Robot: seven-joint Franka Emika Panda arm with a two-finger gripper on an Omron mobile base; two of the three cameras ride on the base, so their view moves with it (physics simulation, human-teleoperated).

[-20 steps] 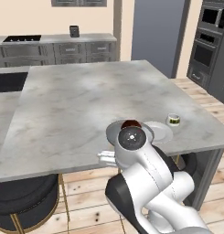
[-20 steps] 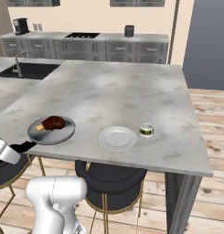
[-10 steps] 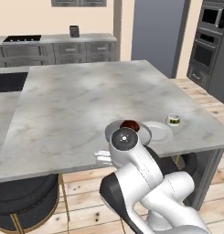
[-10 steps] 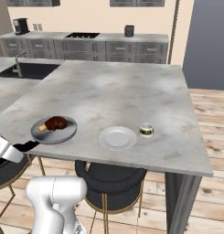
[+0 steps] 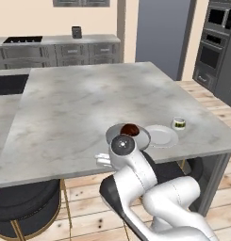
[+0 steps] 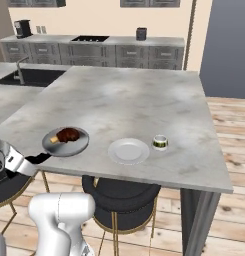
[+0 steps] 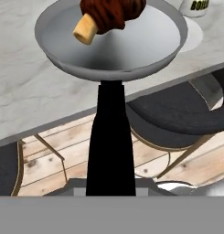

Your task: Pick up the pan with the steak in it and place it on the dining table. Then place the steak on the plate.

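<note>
1. While the pan (image 6: 65, 141) is sitting over the near edge of the dining table (image 6: 129, 102), we are seeing our gripper (image 6: 24, 163) clamped narrowly on its straight black handle (image 7: 111, 137), which is reaching out past the table edge toward us.
2. We are finding the steak (image 6: 67, 134) lying in the pan, toward its far side in the hand view, a dark reddish-brown lump with a tan stub pointing left in that view.
3. We are noting the plate (image 6: 128, 150) lying flat on the marble just beside the pan, on its right in the right base view; whether their rims are touching we cannot tell.
4. We are seeing a small green-banded cup (image 6: 160, 142) standing just beyond the plate, near the table's right side.
5. We are looking at black round stools (image 6: 121, 197) with thin brass legs tucked under the table's near edge, directly below the pan and the plate.
6. We are reading the tabletop behind the pan as a wide bare stretch of grey-white veined marble, running back toward the grey kitchen counter (image 5: 60, 49).
7. We are seeing the pan as shallow, round, smooth grey metal, and the floor (image 6: 229, 130) as pale wood planks.
</note>
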